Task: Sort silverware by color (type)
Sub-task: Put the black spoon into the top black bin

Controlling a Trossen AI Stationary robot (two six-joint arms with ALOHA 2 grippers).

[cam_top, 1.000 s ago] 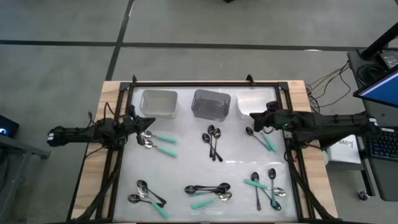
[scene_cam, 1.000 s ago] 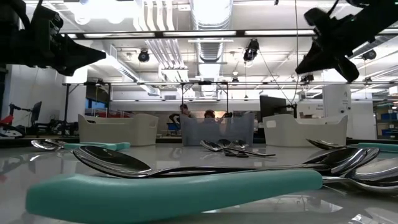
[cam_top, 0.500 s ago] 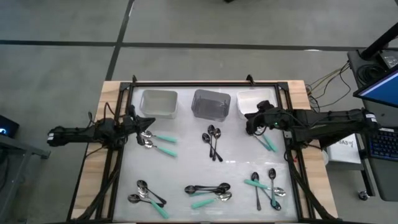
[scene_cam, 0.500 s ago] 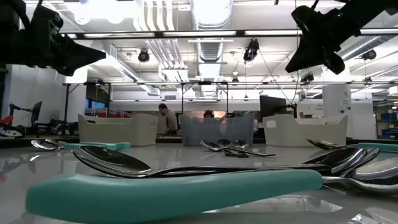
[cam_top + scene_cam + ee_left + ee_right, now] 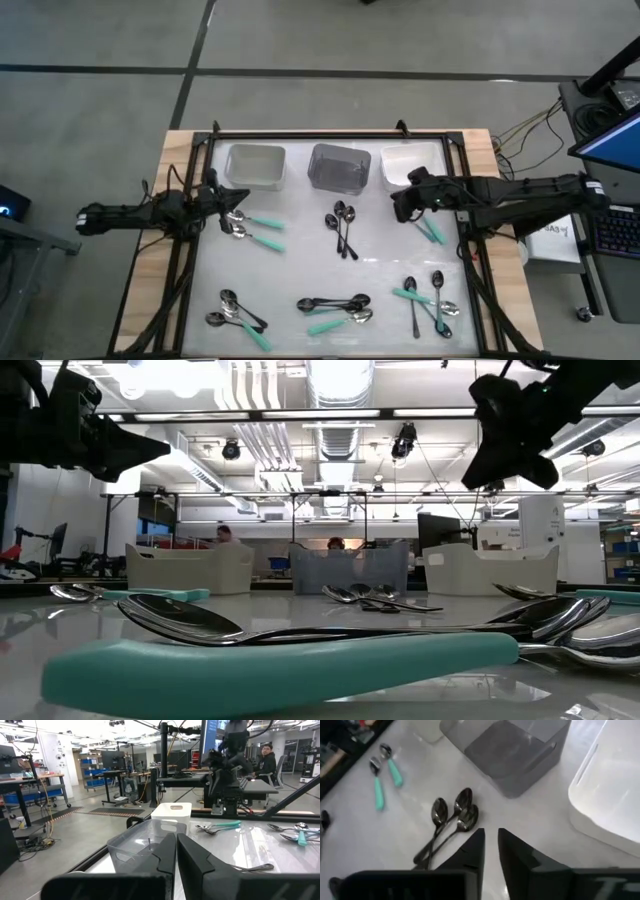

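Overhead first: see right gripper (image 5: pixel 400 205) hovering over the table (image 5: pixel 300 270) just in front of the white bin (image 5: pixel 408 165). Place left gripper (image 5: pixel 228 208) at the far-left side, beside two teal-handled spoons (image 5: pixel 252 228). Note three black spoons (image 5: pixel 343 225) mid-table in front of the grey bin (image 5: pixel 312 165), long axes running roughly front to back; more silverware scattered along the near edge. Judge right arm the nearer to the black trio.

Level with the table: find right gripper (image 5: pixel 485 460) high up, left gripper (image 5: pixel 150 450) likewise raised; cannot tell jaws from here.

From left wrist: read left gripper (image 5: pixel 176 842) jaws pressed together, holding nothing.

From right wrist: read right gripper (image 5: pixel 490 837) jaws a narrow slit apart, nothing between. Spot black spoons (image 5: pixel 452 817) just ahead and off to one side, bowls toward the grey bin, handles trailing back. Expect a short sideways shift and descent across the handles.
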